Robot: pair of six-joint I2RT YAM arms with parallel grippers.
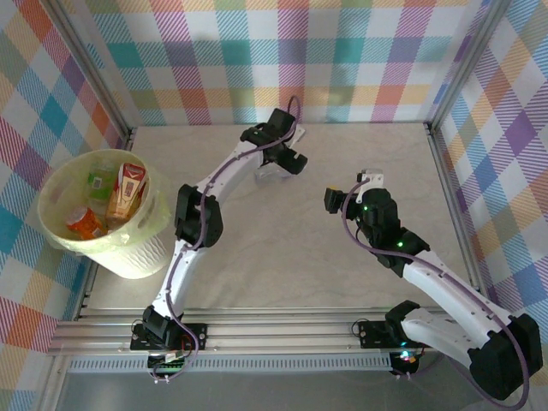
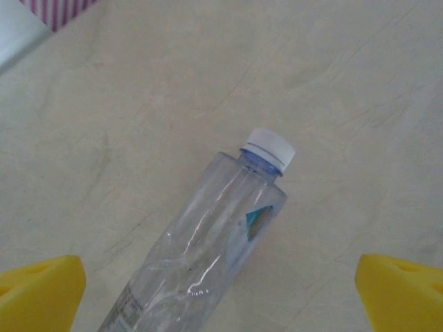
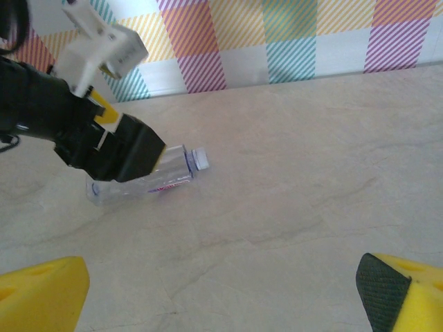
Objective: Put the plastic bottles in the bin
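Fingers (image 2: 38, 294) splayed — left arm (image 1: 224, 169) outstretched, wrist above 1 clear bottle (image 2: 208, 235).

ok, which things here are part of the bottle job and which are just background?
Job:
- clear bottle, lying on the table
- bin, with several bottles inside
- left gripper, open over the clear bottle
- right gripper, open

Not the job:
- checked walls
- metal rails at the near edge

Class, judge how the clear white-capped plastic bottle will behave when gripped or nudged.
The clear white-capped plastic bottle looks empty, so probably light. Lying on its round side, it may roll if nudged. Its creased thin wall might buckle.
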